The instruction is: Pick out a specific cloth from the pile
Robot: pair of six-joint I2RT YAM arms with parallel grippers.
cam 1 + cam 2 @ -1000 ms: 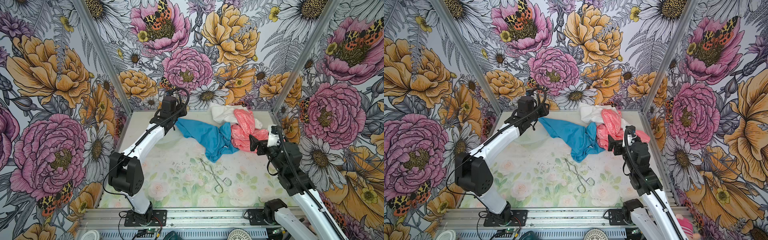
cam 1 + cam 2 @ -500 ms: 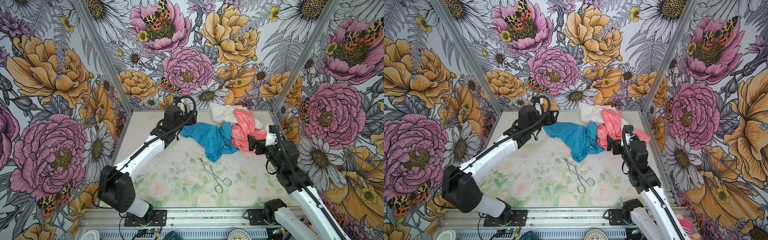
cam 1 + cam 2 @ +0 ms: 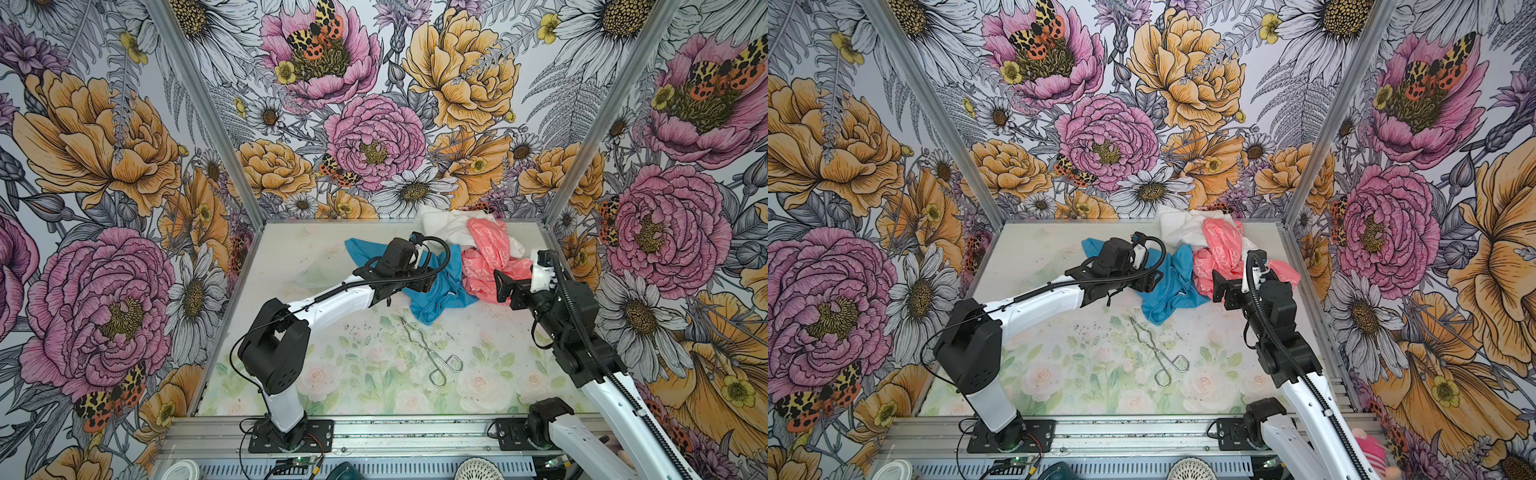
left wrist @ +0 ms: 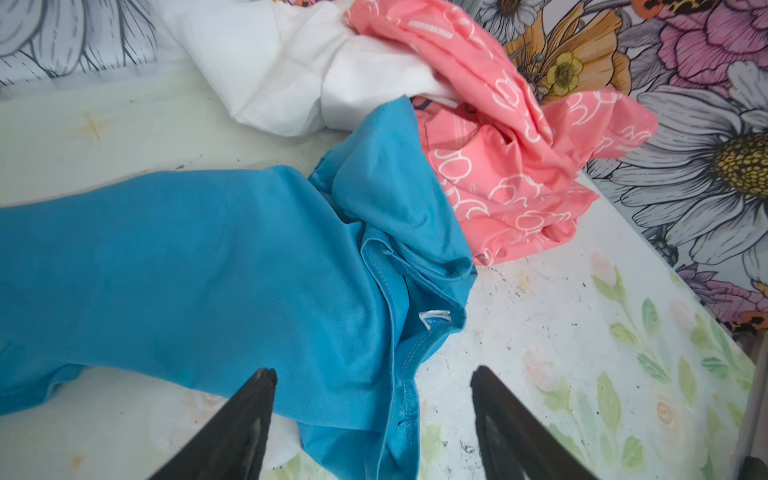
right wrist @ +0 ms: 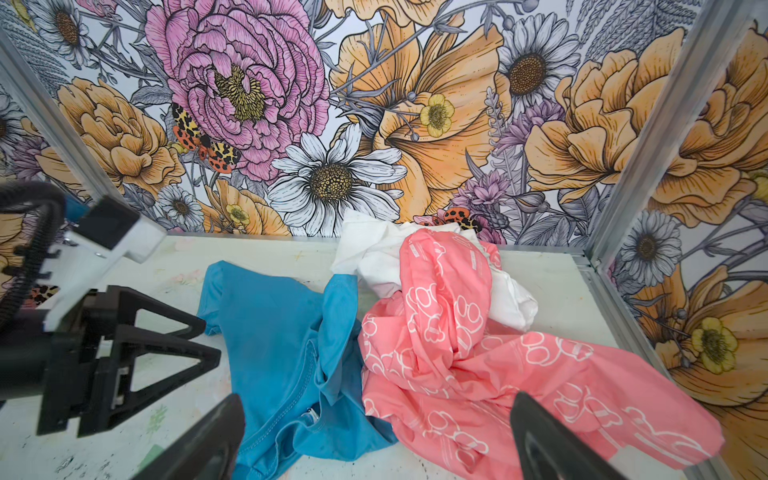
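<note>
The cloth is a plain bright blue garment lying crumpled on the table, and its hemmed neckline shows in the left wrist view. One edge of it touches the pile, where a coral-pink printed cloth lies over a white one. My left gripper hovers open over the blue cloth's near part, holding nothing. My right gripper is open too, above the line where blue meets pink.
Wire tongs lie on the table in front of the cloths. Flowered walls close the back and both sides. The pile sits in the back right corner against the wall.
My left gripper opened and let go of the blue cloth's left end, which now lies slack. The left arm swung right over the cloth. My right gripper barely moved.
</note>
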